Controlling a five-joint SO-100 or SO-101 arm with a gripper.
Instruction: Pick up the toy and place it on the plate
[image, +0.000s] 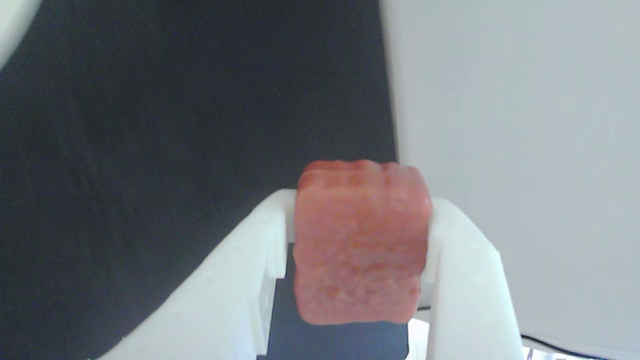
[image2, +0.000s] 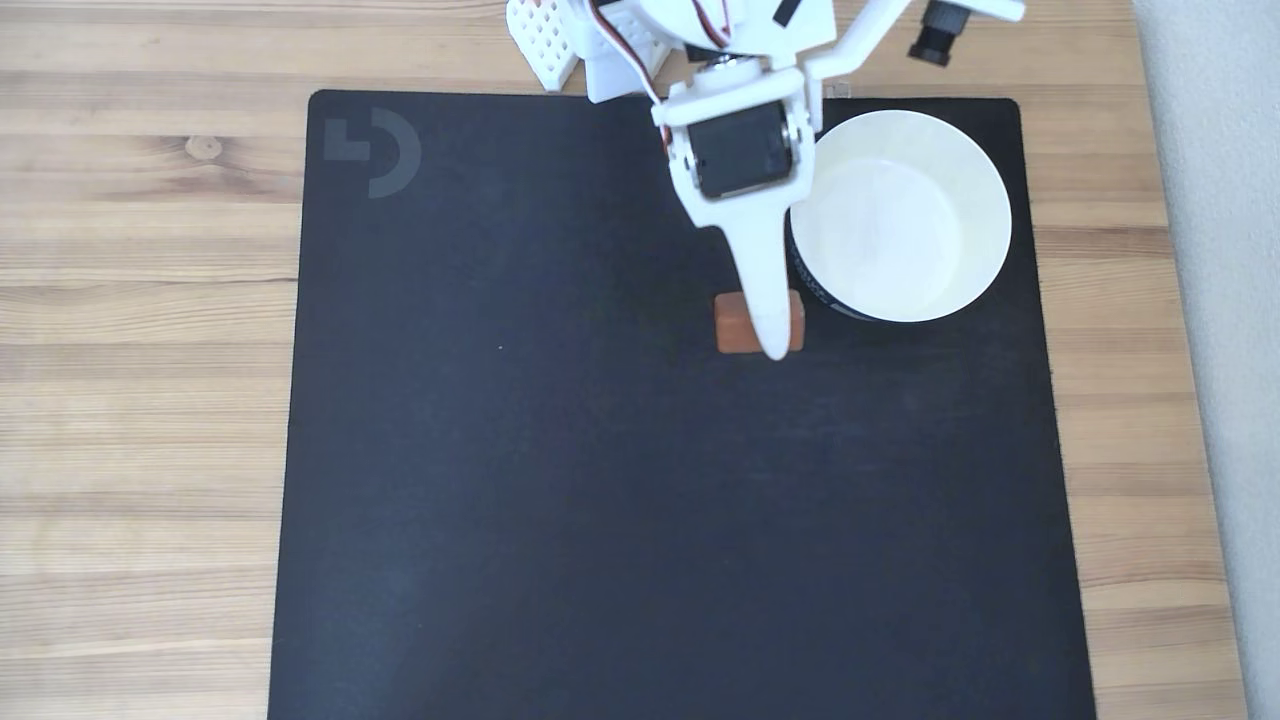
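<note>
Clamped between the two white fingers of the end effector in the wrist view: the toy, a reddish-brown block with rounded corners and a bumpy face turned toward the camera. Pinched by its left and right sides there, top edge poking past the fingertips.

In the fixed view, toy seen with long axis running left to right, crossed in the middle by one white finger of the end effector, both ends showing on either side. Placed over the black mat, just left of and below the plate; raised, not touching the mat.

Plate white and round, dark band on its outer wall, near the mat's top right corner, partly overlapped by the arm's body. Grey logo at the mat's top left. Wooden counter all around the mat.
</note>
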